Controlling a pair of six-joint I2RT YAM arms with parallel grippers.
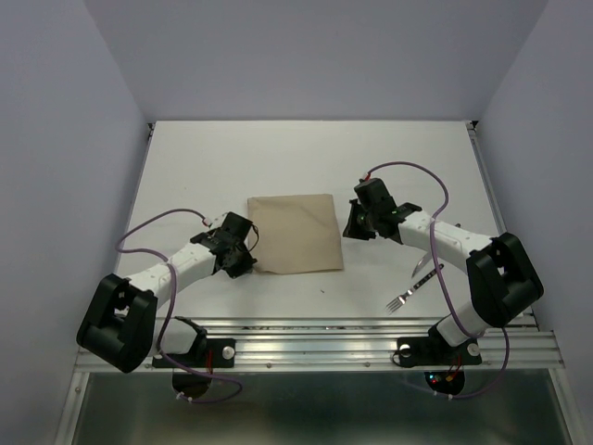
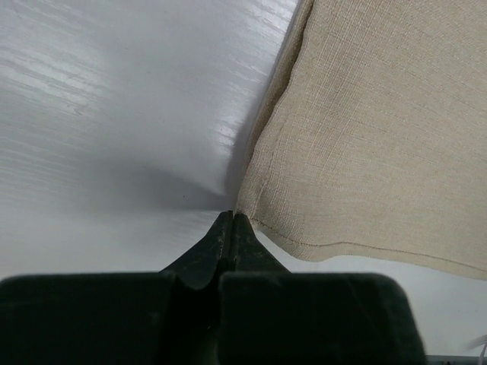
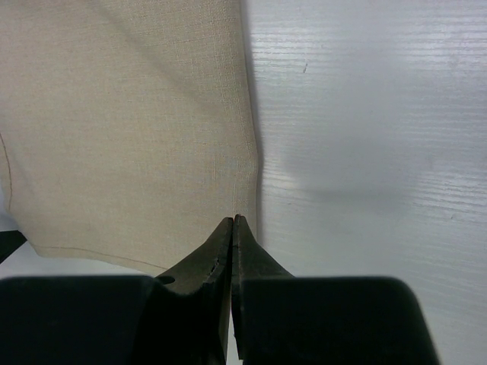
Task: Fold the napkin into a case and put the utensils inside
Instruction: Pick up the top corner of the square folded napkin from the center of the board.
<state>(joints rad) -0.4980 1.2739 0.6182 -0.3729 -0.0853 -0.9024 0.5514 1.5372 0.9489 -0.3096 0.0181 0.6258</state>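
- We see the napkin (image 1: 296,234) lying flat on the white counter (image 1: 232,158) between the two arms. It is a plain beige cloth, roughly square from above.
- The left fingers (image 2: 225,236) are pressed together with no gap. Their tips meet the napkin at its near left corner, where the stitched hem turns.
- We cannot tell from the left wrist view whether any cloth is caught between those tips.
- The right fingers (image 3: 225,239) are likewise closed tight. Their tips hover above the napkin at its right edge.
- The fork (image 1: 410,291) lies on the counter at the near right, just beside the right arm (image 1: 445,243) and well apart from the napkin. Its tines point toward the near edge.
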